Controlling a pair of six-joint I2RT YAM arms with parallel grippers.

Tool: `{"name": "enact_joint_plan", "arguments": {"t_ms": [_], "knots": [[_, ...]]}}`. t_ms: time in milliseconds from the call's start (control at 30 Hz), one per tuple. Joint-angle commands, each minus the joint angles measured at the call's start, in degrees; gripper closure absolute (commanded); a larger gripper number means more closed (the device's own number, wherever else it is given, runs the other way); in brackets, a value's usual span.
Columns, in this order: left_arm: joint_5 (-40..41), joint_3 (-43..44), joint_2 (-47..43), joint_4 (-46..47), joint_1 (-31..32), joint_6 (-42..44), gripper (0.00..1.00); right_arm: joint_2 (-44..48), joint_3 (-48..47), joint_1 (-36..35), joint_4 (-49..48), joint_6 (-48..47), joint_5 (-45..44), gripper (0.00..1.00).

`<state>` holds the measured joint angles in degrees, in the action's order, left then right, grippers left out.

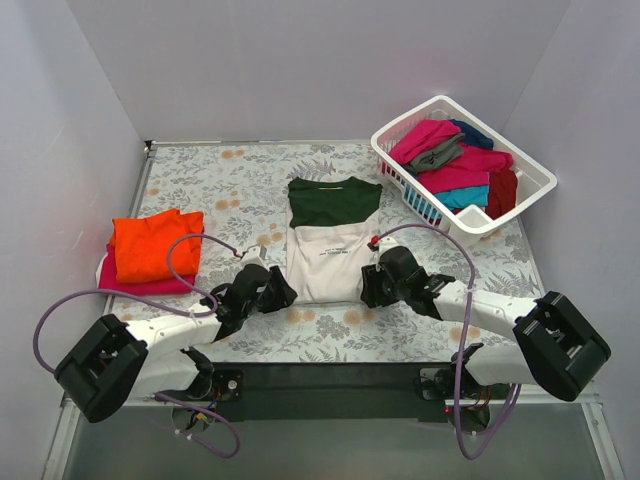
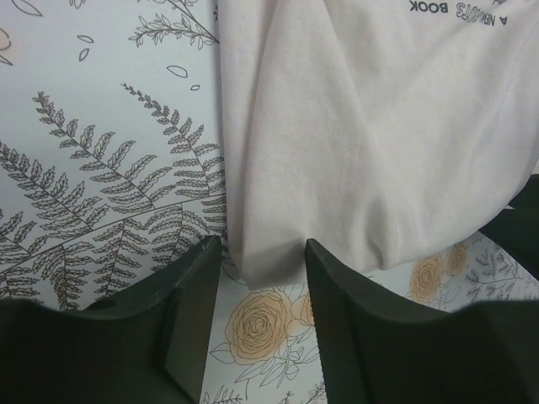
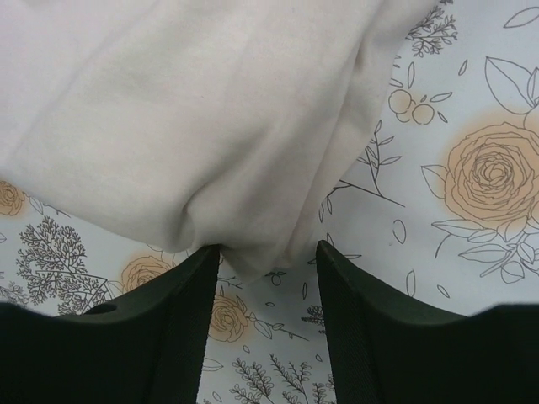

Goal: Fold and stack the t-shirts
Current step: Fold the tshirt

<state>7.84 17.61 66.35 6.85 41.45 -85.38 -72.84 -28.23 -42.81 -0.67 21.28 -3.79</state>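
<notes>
The cream-white t-shirt [image 1: 328, 258] with a dark green top part lies flat mid-table, partly folded. My left gripper [image 1: 278, 290] is open at its near-left hem corner; that corner [image 2: 263, 252] sits between the fingers [image 2: 194, 286]. My right gripper [image 1: 366, 284] is open at the near-right corner; the cloth [image 3: 261, 244] reaches into the gap between its fingers [image 3: 354, 286]. A folded orange shirt [image 1: 155, 244] lies on a magenta one [image 1: 140, 285] at the left. More shirts fill the basket [image 1: 530, 170]: magenta [image 1: 425, 138], grey [image 1: 437, 157], teal [image 1: 462, 196], dark red [image 1: 502, 190], navy [image 1: 472, 132].
The white slatted basket stands at the back right. The grey floral table cover [image 1: 240, 180] spans the table, walled on three sides. Purple cables [image 1: 190, 250] loop over the arms. The arm bases sit on a black rail [image 1: 330, 380] at the near edge.
</notes>
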Motion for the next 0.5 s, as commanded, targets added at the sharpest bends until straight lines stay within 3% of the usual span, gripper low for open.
{"name": "enact_joint_plan", "arguments": {"t_ms": [0, 67, 133, 200, 267, 467], "knots": [[-2.6, -0.8, 0.8, -2.4, 0.6, 0.2, 0.6, -1.0, 0.6, -0.1, -4.1, 0.5, 1.1, 0.58], [-3.4, -1.3, 0.6, -1.7, 0.6, 0.0, 0.68, -1.6, 0.5, -0.1, -4.3, 0.5, 1.3, 0.62], [-4.4, -2.0, 0.4, -0.5, 0.6, -0.4, 0.78, -1.8, 0.5, -0.2, -4.2, 0.5, 1.7, 0.74], [-4.3, -2.3, 0.4, -0.1, 0.6, -0.5, 0.98, -1.5, 0.8, -0.1, -3.9, 0.4, 1.7, 0.88], [-3.3, -1.8, 0.2, -1.1, 0.6, 0.1, 1.0, -0.7, 0.6, -0.1, -2.4, -0.3, 0.9, 0.97], [0.7, 3.3, -4.2, -11.2, 0.6, 5.0, 1.0, 3.8, -1.2, 0.3, 7.7, -4.3, -4.4, 0.99]]}}
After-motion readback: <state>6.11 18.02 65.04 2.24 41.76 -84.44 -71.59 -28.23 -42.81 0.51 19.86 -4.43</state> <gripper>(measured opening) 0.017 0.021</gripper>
